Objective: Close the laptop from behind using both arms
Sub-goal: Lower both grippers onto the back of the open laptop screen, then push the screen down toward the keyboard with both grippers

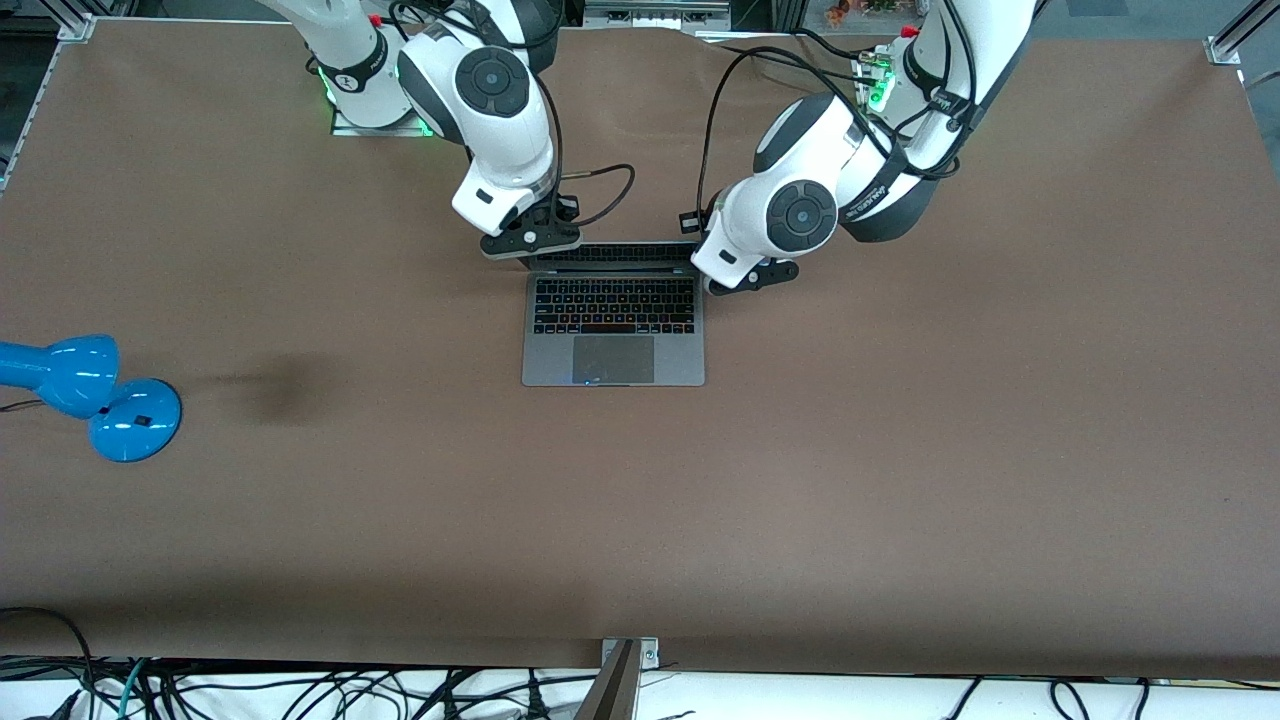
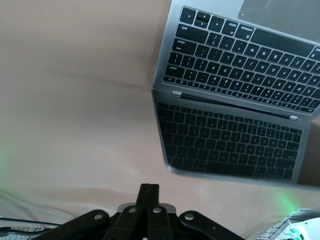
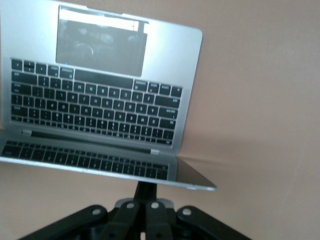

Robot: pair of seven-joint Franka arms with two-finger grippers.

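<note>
The laptop [image 1: 613,318] is thin and grey, with black keys and a big touch pad. It lies flat in the middle of the table. Its lid is open and stands up at the 12 o'clock edge, toward the robots. The dark screen mirrors the keys [image 2: 235,145]. The touch pad [image 3: 102,47] sits at the 6 o'clock end, nearest the front camera.

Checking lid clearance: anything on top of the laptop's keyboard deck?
Nothing lies on the laptop: keys and trackpad show bare, and the lid stands open. The right gripper and left gripper sit at the lid's two corners. The table under the base is hidden.
</note>
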